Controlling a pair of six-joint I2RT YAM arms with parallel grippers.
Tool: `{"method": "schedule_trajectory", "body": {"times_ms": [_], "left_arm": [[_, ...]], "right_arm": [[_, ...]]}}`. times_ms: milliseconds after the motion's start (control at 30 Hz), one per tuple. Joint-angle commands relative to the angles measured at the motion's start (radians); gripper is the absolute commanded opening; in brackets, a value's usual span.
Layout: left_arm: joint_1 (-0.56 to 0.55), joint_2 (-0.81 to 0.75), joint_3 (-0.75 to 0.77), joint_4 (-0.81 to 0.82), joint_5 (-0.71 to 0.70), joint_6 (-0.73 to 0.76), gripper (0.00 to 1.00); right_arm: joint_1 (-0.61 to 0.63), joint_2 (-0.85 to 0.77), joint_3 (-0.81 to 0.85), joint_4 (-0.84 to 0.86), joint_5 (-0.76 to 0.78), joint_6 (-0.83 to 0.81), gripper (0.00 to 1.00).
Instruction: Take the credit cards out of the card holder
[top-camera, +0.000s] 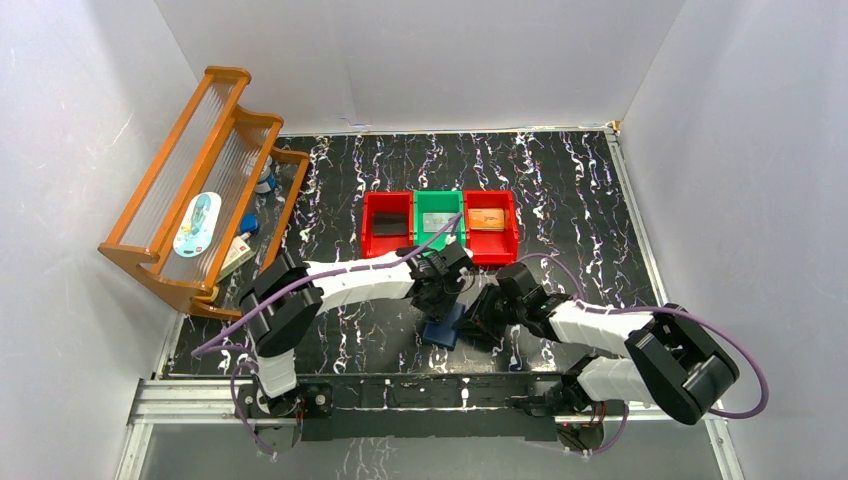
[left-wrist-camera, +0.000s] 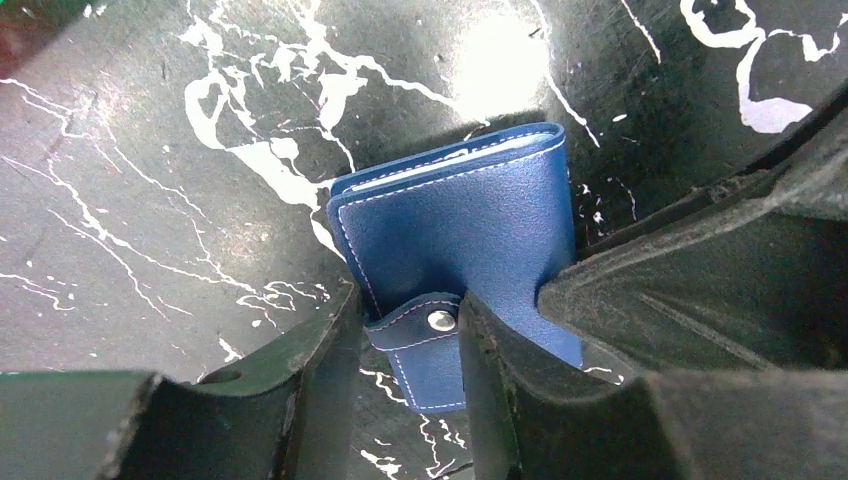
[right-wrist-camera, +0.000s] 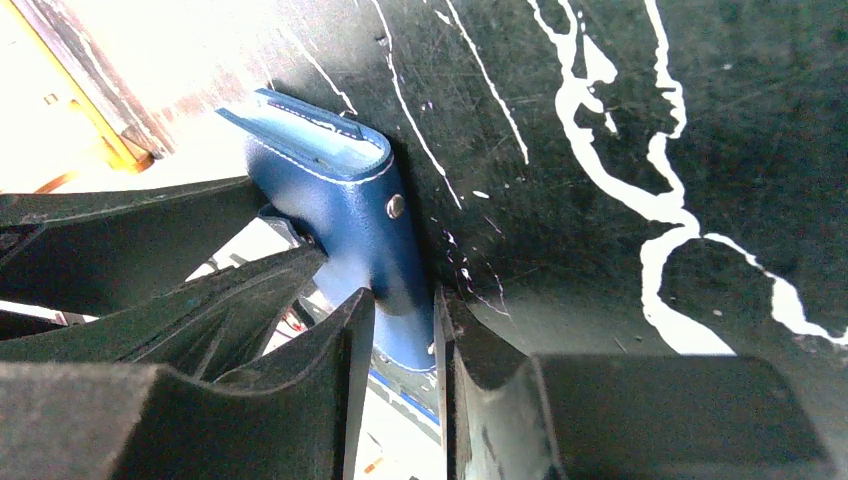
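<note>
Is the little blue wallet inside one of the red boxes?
No, the small navy-blue folding wallet is out over the black marbled table, on the near side of the red plastic bins.

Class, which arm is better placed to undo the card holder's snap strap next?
Probably left: the left gripper brackets the snap strap, while the right gripper clamps the card holder, steadying it.
</note>
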Motion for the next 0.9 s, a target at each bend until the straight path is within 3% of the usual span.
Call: {"method": "schedule_trajectory", "body": {"times_ms": [0,267,567,633,733,867], "left_arm": [[0.022,-0.074,-0.065,0.002,0.105,-0.018,0.08],[0.069,-0.137,-0.135,0.075,0.181,-0.054,0.01],[0.111,-0.189,-0.193,0.132,0.216,-0.102,0.00],[0.121,-0.207,-0.207,0.144,0.219,-0.112,0.00],[0.137,-0.229,-0.231,0.157,0.224,-0.125,0.00],[0.155,-0.259,-0.252,0.153,0.226,-0.112,0.01]], "right_arm": [[-0.005,0.043,0.016,-0.202,0.112,-0.078,0.38],[-0.005,-0.010,0.146,-0.203,0.063,-0.171,0.45],[0.052,0.100,0.220,-0.166,0.010,-0.210,0.60],[0.086,0.146,0.251,-0.227,0.053,-0.205,0.60],[0.127,0.211,0.293,-0.354,0.174,-0.177,0.50],[0.129,0.236,0.282,-0.382,0.224,-0.163,0.42]]}}
